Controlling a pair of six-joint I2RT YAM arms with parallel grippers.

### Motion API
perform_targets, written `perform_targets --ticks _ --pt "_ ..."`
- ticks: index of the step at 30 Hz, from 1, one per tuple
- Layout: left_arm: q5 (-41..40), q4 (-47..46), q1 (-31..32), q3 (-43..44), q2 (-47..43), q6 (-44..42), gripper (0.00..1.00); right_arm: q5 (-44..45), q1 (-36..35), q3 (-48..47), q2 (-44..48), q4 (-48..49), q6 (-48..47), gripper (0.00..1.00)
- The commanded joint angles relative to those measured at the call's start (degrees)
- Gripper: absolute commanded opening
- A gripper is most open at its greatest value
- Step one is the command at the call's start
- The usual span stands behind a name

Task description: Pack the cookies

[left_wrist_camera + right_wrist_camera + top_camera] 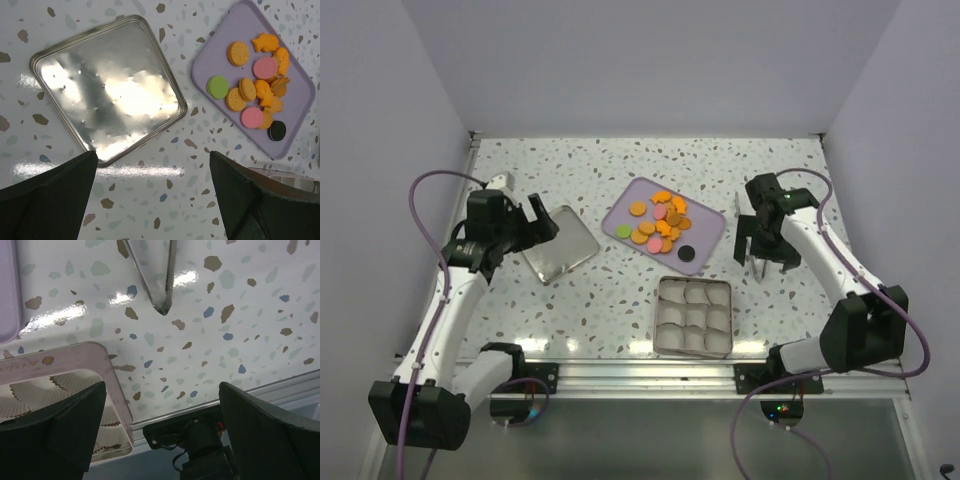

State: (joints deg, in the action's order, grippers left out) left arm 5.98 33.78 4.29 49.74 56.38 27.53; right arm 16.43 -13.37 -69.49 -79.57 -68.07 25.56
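The cookies (661, 224) lie in a loose heap on a lilac tray (620, 216) mid-table: mostly orange, a couple pink, one green, one black. The left wrist view shows the cookies (255, 92) at upper right. A square tin (693, 317) with paper-lined compartments sits near the front edge; its rim (107, 370) shows in the right wrist view. My left gripper (542, 218) (153, 155) hangs open over a metal lid. My right gripper (762, 255) (162, 386) stands open to the right of the tin, holding nothing.
A shiny square tin lid (560, 243) (107, 90) lies flat left of the tray. A thin V-shaped metal tool (159, 285), like tongs, rests on the table under the right gripper. An aluminium rail (650, 375) runs along the table's front edge.
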Motion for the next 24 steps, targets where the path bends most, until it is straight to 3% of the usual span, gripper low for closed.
perform_targets --ticks 1,11,24 --pt "-1.6 4.4 -0.2 6.8 1.5 -0.3 1.0 -3.7 0.3 2.4 -3.4 7.1 -1.5 0.99" --pt "-3.7 5.7 -0.2 4.8 0.1 -0.8 1.0 -9.7 7.5 5.8 -15.5 18.1 -4.3 0.99" --pt "-4.5 2.8 -0.2 4.8 1.4 1.2 1.0 -11.9 10.5 0.2 -28.1 25.4 -7.2 0.99"
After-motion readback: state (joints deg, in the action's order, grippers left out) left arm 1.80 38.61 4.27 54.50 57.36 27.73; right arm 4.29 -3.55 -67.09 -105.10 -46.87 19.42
